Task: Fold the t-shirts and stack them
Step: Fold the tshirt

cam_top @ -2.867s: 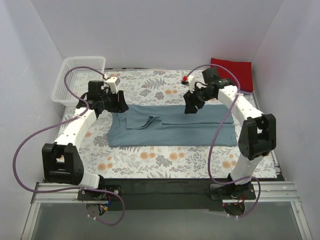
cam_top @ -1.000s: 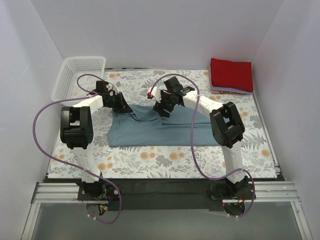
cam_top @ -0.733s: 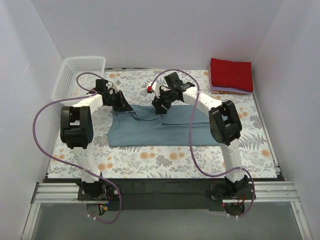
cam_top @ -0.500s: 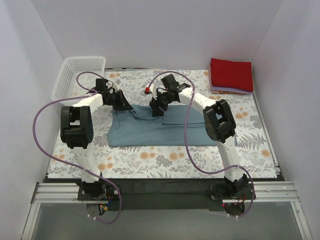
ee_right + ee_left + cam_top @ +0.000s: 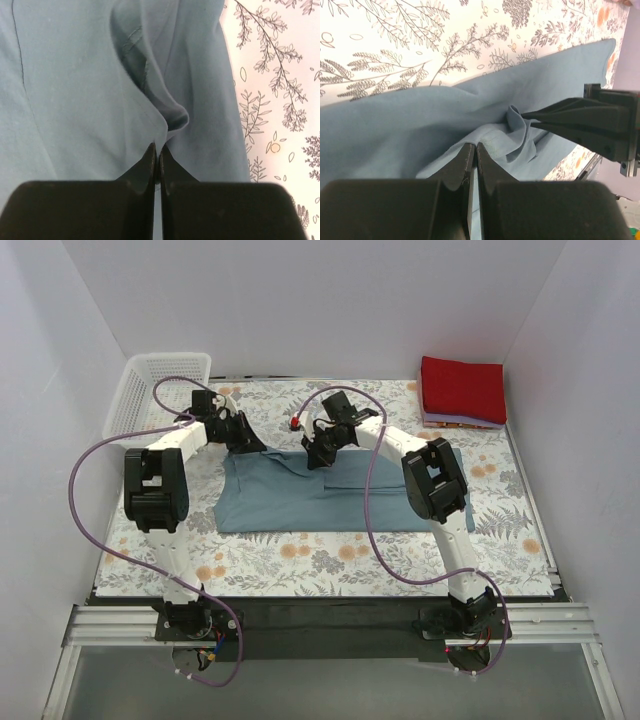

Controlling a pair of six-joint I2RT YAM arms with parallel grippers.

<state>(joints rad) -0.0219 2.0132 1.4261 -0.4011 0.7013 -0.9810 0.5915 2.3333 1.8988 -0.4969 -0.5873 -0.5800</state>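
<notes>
A slate-blue t-shirt (image 5: 330, 502) lies folded lengthwise across the middle of the floral tablecloth (image 5: 300, 560). My left gripper (image 5: 243, 443) is shut on the shirt's far left edge (image 5: 490, 145), the cloth pinched between its fingertips. My right gripper (image 5: 313, 458) is shut on a raised fold (image 5: 167, 125) along the shirt's far edge, near the middle. In the left wrist view the right gripper's fingers (image 5: 570, 122) show at the bunched cloth. A folded red t-shirt (image 5: 462, 388) sits at the back right on a thin lavender-pink one (image 5: 452, 422).
A white mesh basket (image 5: 150, 390) stands at the back left corner. White walls close in the table on three sides. Purple cables loop from both arms over the cloth.
My right gripper slid left along the shirt's far edge and closed on a fold of cloth. My left gripper closed on its edge and shifted slightly back.
</notes>
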